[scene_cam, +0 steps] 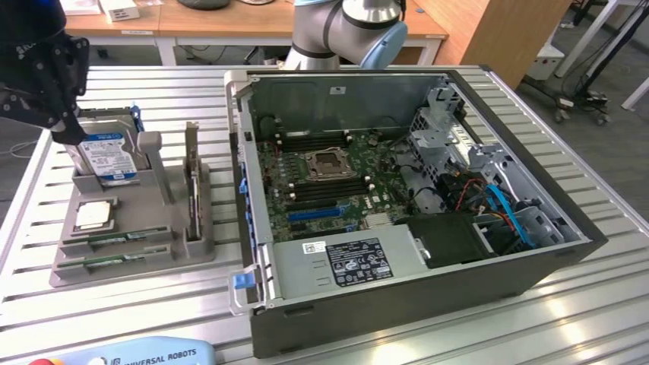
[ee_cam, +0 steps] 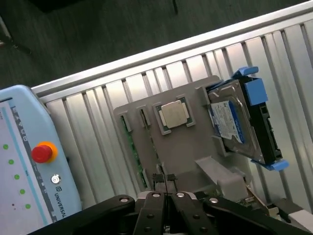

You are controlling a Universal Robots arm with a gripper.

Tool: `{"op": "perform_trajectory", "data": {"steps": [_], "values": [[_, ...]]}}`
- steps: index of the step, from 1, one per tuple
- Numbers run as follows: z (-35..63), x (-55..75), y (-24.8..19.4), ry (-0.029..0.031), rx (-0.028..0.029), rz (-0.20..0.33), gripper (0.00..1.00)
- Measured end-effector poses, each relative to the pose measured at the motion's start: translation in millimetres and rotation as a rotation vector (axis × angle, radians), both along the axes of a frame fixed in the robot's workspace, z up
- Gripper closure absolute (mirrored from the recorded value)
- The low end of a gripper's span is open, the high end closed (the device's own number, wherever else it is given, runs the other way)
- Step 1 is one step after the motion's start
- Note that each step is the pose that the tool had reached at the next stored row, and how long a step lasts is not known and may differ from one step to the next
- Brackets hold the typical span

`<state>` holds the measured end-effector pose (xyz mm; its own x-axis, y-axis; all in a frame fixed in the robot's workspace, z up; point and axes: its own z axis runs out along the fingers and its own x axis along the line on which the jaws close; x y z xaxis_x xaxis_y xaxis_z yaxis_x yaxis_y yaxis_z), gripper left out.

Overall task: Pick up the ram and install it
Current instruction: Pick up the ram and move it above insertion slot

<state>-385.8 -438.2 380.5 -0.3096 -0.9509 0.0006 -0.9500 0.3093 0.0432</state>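
End effector (ee_cam: 166,192) closed, empty — above slatted metal table (scene_cam: 568,319); wooden desks (scene_cam: 203,21) behind.

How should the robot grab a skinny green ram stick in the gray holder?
Probably by the top long edge of the ram, coming straight down from above. It stands on edge in a narrow slot of the holder, so only that thin edge shows; squeeze across its two flat faces.
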Motion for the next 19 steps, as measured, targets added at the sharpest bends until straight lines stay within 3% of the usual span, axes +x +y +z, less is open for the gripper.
{"op": "perform_trajectory", "data": {"steps": [15,19], "values": [[-0.5,0.0,0.0,0.0001,-0.0001,0.273,0.90],[-0.5,0.0,0.0,0.0001,-0.0001,0.292,0.90]]}}
